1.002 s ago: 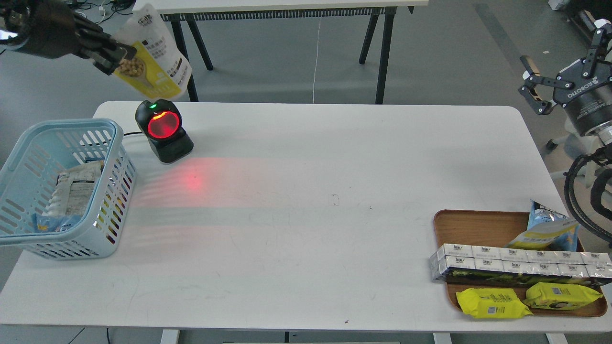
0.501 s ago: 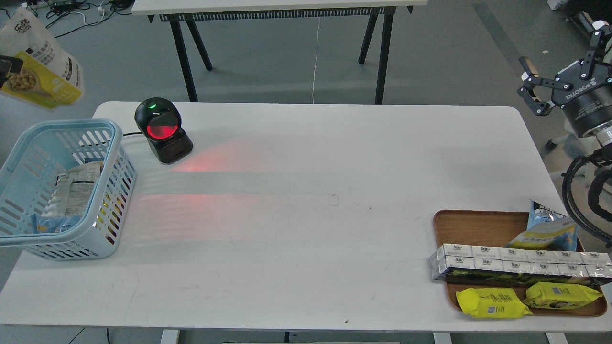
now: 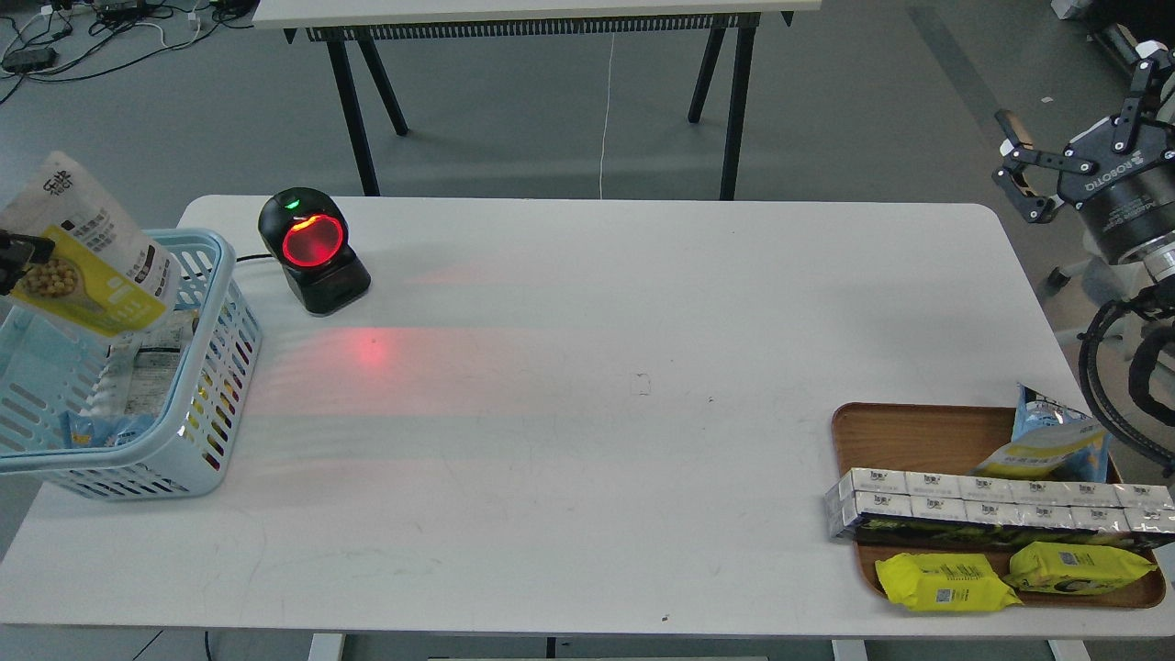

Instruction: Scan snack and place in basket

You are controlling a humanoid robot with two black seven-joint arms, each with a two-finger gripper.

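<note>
The snack [image 3: 87,252], a yellow-and-white pouch with a round picture of pale nuts, hangs tilted over the far left part of the light blue basket [image 3: 207,441]. My left gripper [image 3: 11,257] shows only as dark fingertips at the left edge, shut on the pouch's left side. My right gripper [image 3: 1017,170] is open and empty, held in the air beyond the table's right edge.
A black scanner [image 3: 314,250] with a glowing red window stands right of the basket and casts red light on the table. Other packets [image 3: 147,367] lie in the basket. A brown wooden tray [image 3: 918,441] at the front right holds boxes, yellow packs and a blue-and-yellow bag.
My left gripper carried the pouch from above the scanner to the left, then lowered it over the basket. The right arm has barely moved.
</note>
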